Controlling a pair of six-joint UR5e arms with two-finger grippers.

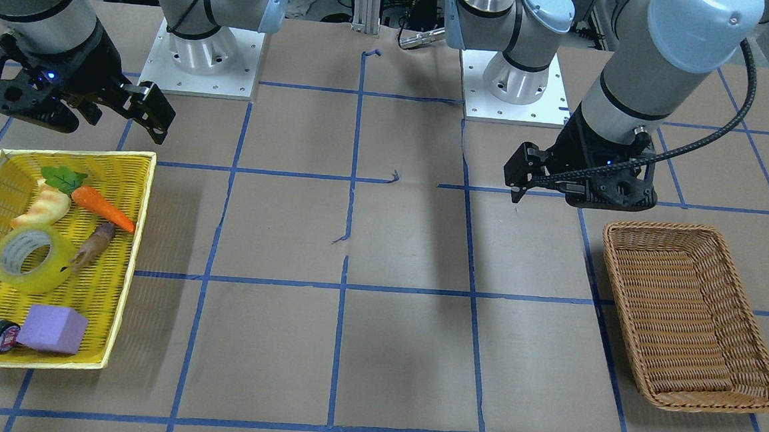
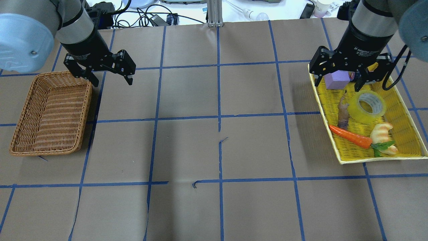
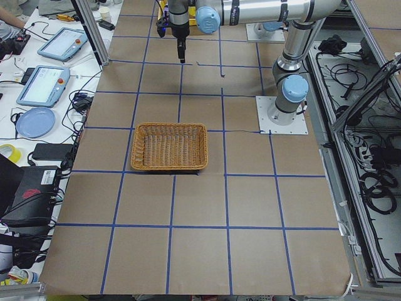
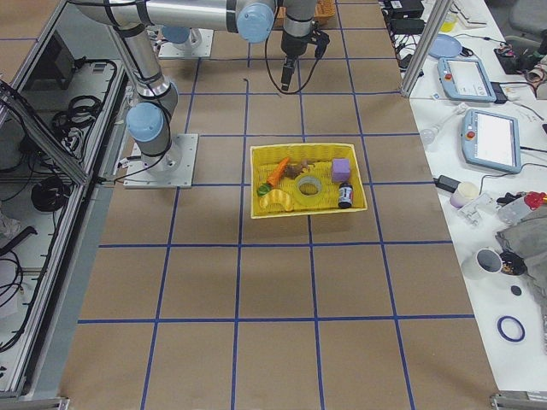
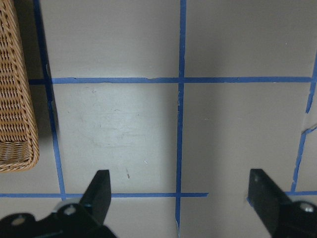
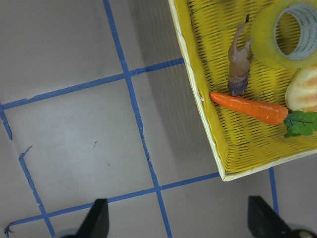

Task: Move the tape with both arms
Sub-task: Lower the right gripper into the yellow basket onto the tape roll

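Brown table (image 2: 187,150), blue grid lines (image 2: 219,100); yellow tray (image 2: 406,124) right, wicker basket (image 2: 50,113) left.

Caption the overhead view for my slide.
Tape in the yellow tray near the open right gripper; left gripper open by the basket.

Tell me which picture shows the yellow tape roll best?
The front-facing view: the tape lies whole and unblocked in the yellow basket. Overhead shows it too; right wrist crops it; right side makes it tiny; the rest miss it.
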